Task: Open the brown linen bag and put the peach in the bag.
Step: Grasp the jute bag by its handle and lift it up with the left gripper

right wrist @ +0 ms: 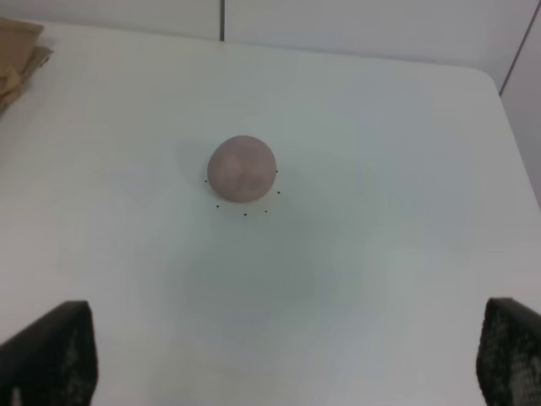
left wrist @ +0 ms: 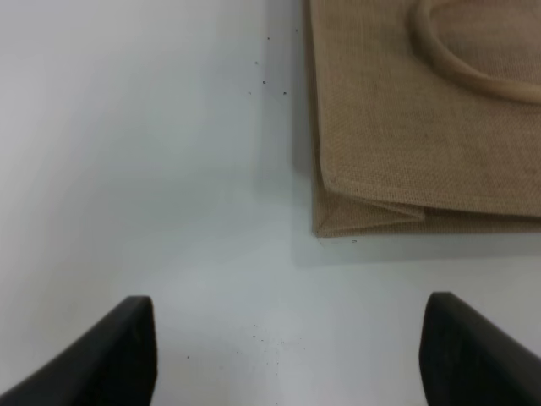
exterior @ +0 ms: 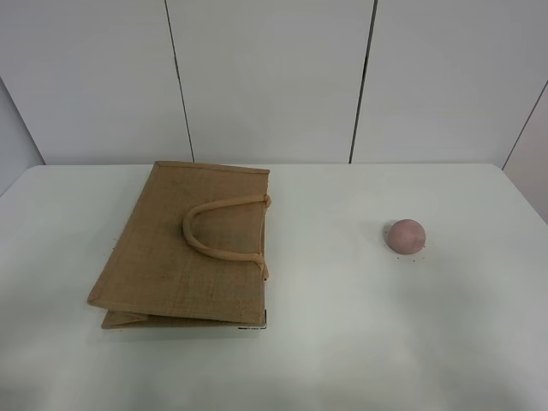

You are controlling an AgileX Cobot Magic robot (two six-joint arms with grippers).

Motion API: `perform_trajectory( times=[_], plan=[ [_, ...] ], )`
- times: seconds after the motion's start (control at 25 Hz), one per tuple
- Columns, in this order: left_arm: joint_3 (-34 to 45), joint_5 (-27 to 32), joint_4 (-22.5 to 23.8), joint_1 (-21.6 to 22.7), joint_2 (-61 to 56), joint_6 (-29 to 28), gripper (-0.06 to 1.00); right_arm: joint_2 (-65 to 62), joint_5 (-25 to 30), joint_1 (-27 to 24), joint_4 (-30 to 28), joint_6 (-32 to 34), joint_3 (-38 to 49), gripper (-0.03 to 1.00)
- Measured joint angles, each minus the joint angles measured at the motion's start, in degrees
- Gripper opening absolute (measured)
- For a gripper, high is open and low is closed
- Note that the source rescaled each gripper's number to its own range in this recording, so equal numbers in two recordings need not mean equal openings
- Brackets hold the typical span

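- The brown linen bag (exterior: pixel 184 248) lies flat on its side on the white table (exterior: pixel 342 351), folded closed, with its gusseted edge showing as a tucked layer along the near side.
- Its two loop handles (exterior: pixel 218 231) rest one on the other on top of the bag's upper face, curving back from the mouth edge toward the bag's middle.
- The bag's mouth edge faces the peach (exterior: pixel 405 235).
- The peach sits on the table well apart from the bag, off the mouth-edge side, touching neither the bag nor any gripper.
- It is round and dull pink. A few tiny dark specks (right wrist: pixel 245 213) dot the table just beside it.
- The left gripper (left wrist: pixel 287 338) hangs above bare table just off the bag's near corner, on the side away from the peach. Its two dark fingers (left wrist: pixel 127 347) are spread wide with nothing between them.
- In the left wrist view the bag (left wrist: pixel 406 144) shows that folded corner and part of one handle (left wrist: pixel 473 72).
- The right gripper (right wrist: pixel 287 347) hangs on the peach's side of the bag, with the peach (right wrist: pixel 243 167) ahead of it. Its fingers (right wrist: pixel 59 351) stand far apart and hold nothing.
- A scrap of the bag (right wrist: pixel 17 51) shows at the rim of the right wrist view, far from the peach.
- Neither arm shows in the exterior high view.
- Pale wall panels (exterior: pixel 274 77) stand behind the bag.
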Motion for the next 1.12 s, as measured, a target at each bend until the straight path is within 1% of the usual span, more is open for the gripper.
perform_trajectory(
  times=[0.44, 0.56, 0.68, 0.88, 1.12],
  plan=[
    [-0.1, 0.0, 0.0, 0.0, 0.0, 0.0, 1.00, 0.0, 0.0, 0.0, 0.0, 0.0, 0.0, 1.00],
    [-2.6, 0.0, 0.0, 0.0, 4.2, 0.0, 1.00, 0.0, 0.0, 0.0, 0.0, 0.0, 0.0, 1.00],
    [-7.7, -0.1, -0.1, 0.0, 14.7, 0.0, 1.00, 0.0, 0.0, 0.0, 0.0, 0.0, 0.0, 1.00],
    [-18.5, -0.7, -0.2, 0.0, 38.1, 0.0, 1.00, 0.0, 0.0, 0.0, 0.0, 0.0, 0.0, 1.00],
    [-32.5, -5.9, -0.2, 0.0, 67.0, 0.3, 1.00, 0.0, 0.0, 0.0, 0.0, 0.0, 0.0, 1.00]
  ],
)
